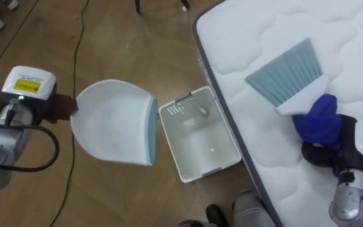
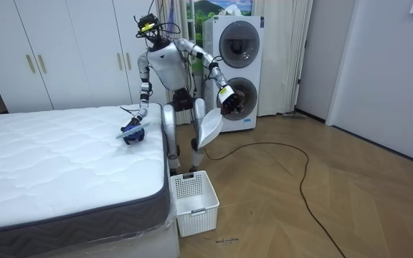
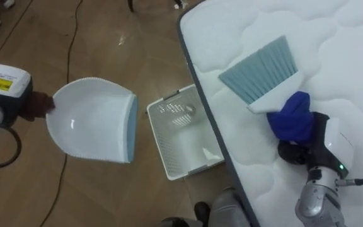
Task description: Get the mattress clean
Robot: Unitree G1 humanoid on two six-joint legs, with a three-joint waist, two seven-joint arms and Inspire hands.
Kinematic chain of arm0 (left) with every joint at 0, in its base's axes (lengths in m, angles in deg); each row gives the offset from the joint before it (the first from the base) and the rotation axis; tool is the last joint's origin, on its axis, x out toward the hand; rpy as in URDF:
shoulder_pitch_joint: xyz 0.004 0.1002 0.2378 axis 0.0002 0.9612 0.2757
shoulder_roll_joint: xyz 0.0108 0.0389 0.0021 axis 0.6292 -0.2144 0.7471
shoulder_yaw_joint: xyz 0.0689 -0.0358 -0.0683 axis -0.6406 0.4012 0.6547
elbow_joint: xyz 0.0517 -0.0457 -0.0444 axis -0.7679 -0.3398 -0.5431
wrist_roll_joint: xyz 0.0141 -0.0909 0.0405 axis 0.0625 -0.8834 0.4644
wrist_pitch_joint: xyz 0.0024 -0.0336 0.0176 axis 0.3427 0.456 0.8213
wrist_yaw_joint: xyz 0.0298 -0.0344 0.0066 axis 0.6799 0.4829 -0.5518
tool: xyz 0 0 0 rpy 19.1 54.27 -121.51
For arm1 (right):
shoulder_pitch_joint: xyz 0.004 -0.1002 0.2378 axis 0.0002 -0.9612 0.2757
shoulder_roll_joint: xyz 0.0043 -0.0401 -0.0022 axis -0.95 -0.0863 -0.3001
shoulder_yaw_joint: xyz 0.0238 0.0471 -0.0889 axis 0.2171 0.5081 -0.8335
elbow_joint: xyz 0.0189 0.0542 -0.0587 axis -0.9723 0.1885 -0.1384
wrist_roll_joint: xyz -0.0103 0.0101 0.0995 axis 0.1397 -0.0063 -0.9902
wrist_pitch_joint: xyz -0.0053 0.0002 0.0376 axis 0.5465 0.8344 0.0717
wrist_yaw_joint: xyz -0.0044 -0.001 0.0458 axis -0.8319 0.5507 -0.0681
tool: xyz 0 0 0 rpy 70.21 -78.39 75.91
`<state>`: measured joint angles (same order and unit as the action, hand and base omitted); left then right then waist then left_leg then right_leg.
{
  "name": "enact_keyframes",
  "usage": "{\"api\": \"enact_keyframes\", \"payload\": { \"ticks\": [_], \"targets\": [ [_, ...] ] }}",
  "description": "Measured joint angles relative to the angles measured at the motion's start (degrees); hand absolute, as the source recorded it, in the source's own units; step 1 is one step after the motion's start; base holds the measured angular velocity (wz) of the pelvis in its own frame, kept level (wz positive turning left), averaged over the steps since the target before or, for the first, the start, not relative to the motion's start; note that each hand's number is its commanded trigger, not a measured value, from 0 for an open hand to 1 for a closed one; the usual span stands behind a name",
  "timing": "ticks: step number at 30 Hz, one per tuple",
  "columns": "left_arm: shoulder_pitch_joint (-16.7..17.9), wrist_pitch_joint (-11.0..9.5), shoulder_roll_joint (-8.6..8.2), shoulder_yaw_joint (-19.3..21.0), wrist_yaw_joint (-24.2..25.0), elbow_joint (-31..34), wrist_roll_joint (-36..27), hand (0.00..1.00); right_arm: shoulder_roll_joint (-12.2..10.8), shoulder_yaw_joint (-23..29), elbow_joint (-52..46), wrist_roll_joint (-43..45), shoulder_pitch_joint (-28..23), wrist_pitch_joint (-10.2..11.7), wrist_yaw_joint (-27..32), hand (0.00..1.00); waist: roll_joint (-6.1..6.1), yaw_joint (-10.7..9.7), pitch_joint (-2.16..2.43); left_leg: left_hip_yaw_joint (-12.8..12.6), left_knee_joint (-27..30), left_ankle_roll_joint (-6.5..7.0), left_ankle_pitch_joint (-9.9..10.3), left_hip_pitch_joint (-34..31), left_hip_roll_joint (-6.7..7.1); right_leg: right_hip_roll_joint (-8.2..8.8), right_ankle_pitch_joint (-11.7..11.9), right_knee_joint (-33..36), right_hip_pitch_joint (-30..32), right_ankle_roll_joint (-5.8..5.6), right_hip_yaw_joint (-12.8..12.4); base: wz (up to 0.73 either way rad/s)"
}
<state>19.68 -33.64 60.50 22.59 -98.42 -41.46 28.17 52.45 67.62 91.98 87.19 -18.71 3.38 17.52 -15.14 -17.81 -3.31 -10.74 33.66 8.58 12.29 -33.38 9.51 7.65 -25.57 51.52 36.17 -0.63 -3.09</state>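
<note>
Ahead of my right hand (image 1: 320, 151), up and to its left, the brush (image 1: 287, 74) holds its bristles above the bed (image 1: 358, 31) near the edge. The hand is closed round the blue handle. Well off to the left, my left hand (image 1: 58, 108) grips the dustpan (image 1: 112, 126) over the floor, with the basket (image 1: 171, 142) between it and the bed. My worry is that sweeping toward the edge now would drop any crumbs past the pan, because the 2 hands are so far apart.

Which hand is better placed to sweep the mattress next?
Right. The right hand grips the white brush with blue-grey bristles above the white quilted mattress; the left hand holds the white dustpan over the floor.
</note>
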Motion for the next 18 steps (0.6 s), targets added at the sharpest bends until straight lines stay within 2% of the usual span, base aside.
{"api": "enact_keyframes", "payload": {
  "ticks": [4,13,18],
  "targets": [
    [-0.08,0.68,0.02,0.0,1.27,-0.05,0.35,1.0,0.16,-0.17,-0.75,0.49,0.07,-0.01,-0.59,0.0,-0.34,-0.83,-0.17,-0.26,0.56,0.13,0.69,0.02,-0.02,-0.08,-0.31,0.43,0.0,-0.09,-0.54,-0.06],
    [-0.08,0.79,0.04,-0.18,6.11,-0.64,1.17,1.0,0.18,-0.29,-0.83,0.34,0.06,-0.01,-0.38,0.0,-0.3,-0.9,-0.22,-0.5,1.68,0.22,1.3,-0.04,-0.03,-0.05,-0.95,1.25,-0.12,-0.23,-0.74,0.0],
    [-0.34,0.79,0.1,-2.25,6.04,-0.51,0.53,1.0,0.33,-1.46,-0.47,-1.82,0.03,-0.06,1.33,0.0,-0.13,-0.89,-0.35,-0.51,1.78,0.32,1.34,0.23,0.0,-0.03,-1.09,1.08,-0.66,-0.36,-0.64,0.0]
  ]
}}
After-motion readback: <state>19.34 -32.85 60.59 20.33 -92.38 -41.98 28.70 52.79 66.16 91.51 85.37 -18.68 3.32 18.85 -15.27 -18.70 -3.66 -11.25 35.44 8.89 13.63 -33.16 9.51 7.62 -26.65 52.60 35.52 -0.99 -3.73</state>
